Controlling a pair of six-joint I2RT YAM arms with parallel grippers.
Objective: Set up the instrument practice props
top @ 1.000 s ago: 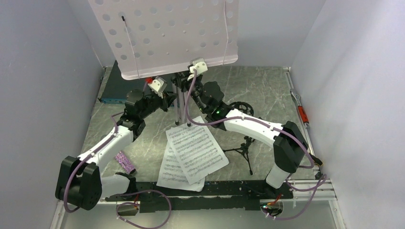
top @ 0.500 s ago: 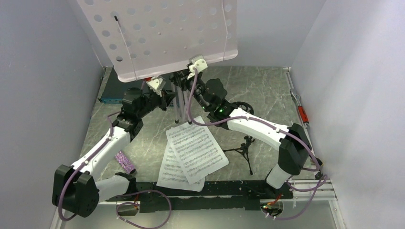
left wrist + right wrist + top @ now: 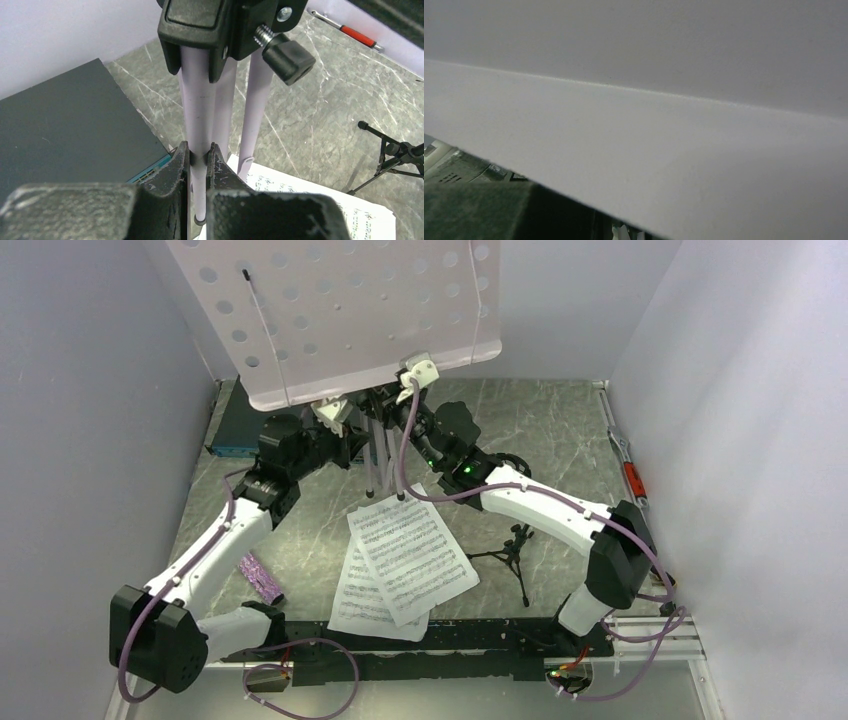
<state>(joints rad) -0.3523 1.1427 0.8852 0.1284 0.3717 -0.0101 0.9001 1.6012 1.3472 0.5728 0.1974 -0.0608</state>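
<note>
**Stand pinched at one leg; pages, mic and mic stand down on the table**

1. Pages (image 3: 400,562): two white sheets, closest to the arm bases. They lie flat and overlapping, the upper one skewed across the lower.
2. Mic (image 3: 262,581): glittery purple, lying flat to the left of the pages, just beside my left arm.
3. Mic stand (image 3: 512,555): small and black with its legs spread, on the table (image 3: 560,430) to the right of the pages.
4. Left gripper (image 3: 199,154): clamped tight on one lilac leg (image 3: 197,115) of the stand, below the black collar (image 3: 215,30).
5. Right gripper (image 3: 410,425): up against the stand from the right. Its wrist view is filled by a pale flat surface, so I cannot tell how its jaws stand.
6. Stand (image 3: 350,310): the legs are bunched together, with their feet at the far edge of the upper page. The perforated desk is tilted, just above both wrists.
7. Box (image 3: 235,425): dark, far left.
8. Tool (image 3: 632,475): red-handled, along the right wall.
</note>
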